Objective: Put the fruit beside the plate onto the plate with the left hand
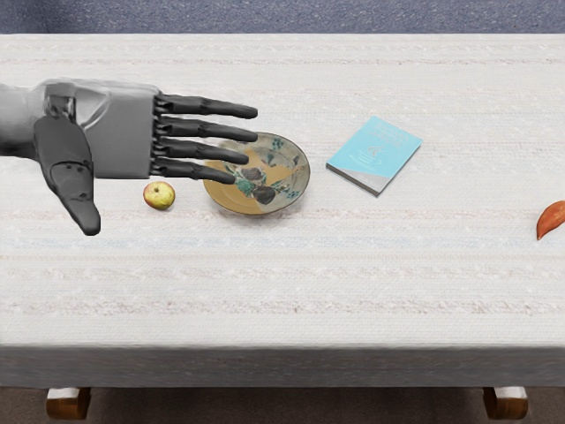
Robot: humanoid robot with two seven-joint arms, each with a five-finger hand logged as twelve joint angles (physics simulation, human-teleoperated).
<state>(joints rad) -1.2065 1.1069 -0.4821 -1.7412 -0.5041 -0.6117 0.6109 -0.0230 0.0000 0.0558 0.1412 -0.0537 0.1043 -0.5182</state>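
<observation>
The left hand (124, 132) hangs over the surface (309, 283) with its fingers straight and spread apart, holding nothing. Its fingertips reach over the left side of the painted plate (293, 168). A small apple (159, 195) sits on the surface just left of the plate. A blue book (373, 155) lies to the right.

Holds left hand (115, 132) flat, palm down, left of the plate (305, 172); fingers (212, 131) straight, spread, tips over its left rim; thumb angled downward; nothing grasped.
</observation>
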